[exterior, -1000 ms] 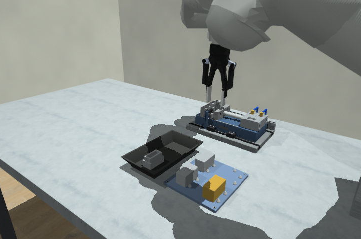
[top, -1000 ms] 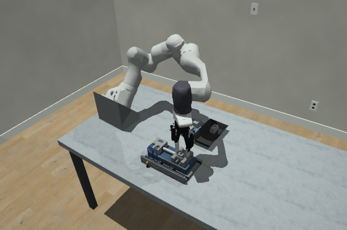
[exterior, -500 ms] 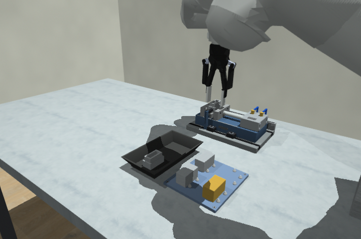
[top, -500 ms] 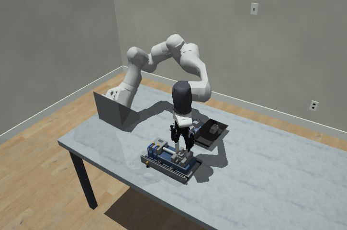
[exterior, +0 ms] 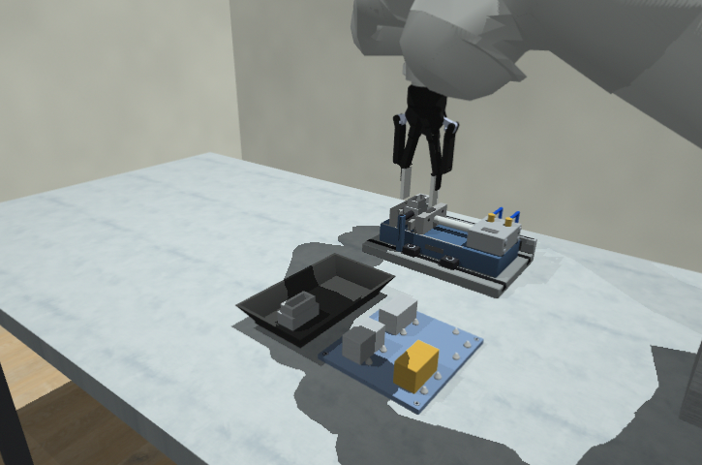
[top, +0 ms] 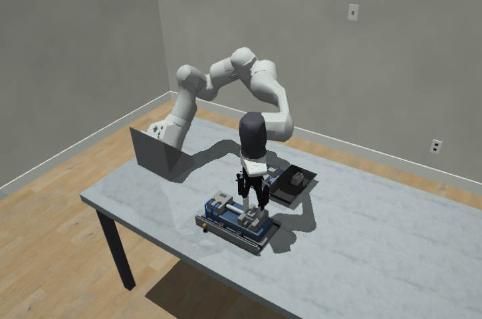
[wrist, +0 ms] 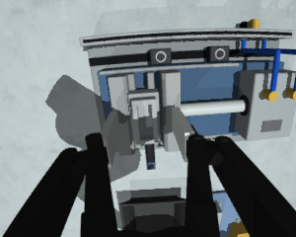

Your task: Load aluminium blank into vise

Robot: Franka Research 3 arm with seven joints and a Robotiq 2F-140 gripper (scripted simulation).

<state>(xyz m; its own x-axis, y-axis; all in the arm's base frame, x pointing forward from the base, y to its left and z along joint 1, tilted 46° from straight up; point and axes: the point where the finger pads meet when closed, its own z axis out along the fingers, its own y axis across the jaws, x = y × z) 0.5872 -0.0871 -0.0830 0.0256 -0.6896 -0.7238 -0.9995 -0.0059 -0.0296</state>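
My gripper (exterior: 417, 189) hangs straight down over the vise (exterior: 450, 246), its fingers part open with nothing between them. The tips stand just above a grey finished part with a pocket (exterior: 417, 203) that sits in the vise's opening, also seen in the wrist view (wrist: 143, 114). The dark work stop rod (wrist: 151, 157) lies at the opening's near end. The blue infeed plate carries two aluminium blanks (exterior: 398, 311) (exterior: 362, 341) and one brass blank (exterior: 415, 364). The black outfeed tray (exterior: 316, 295) holds one finished part (exterior: 296, 309), pocket up.
The vise's cylinder block with blue hoses (exterior: 497, 232) is at its far end. A grey box (top: 154, 152) stands by the arm's base at the table's back corner. The tray and the infeed plate lie side by side close to the vise.
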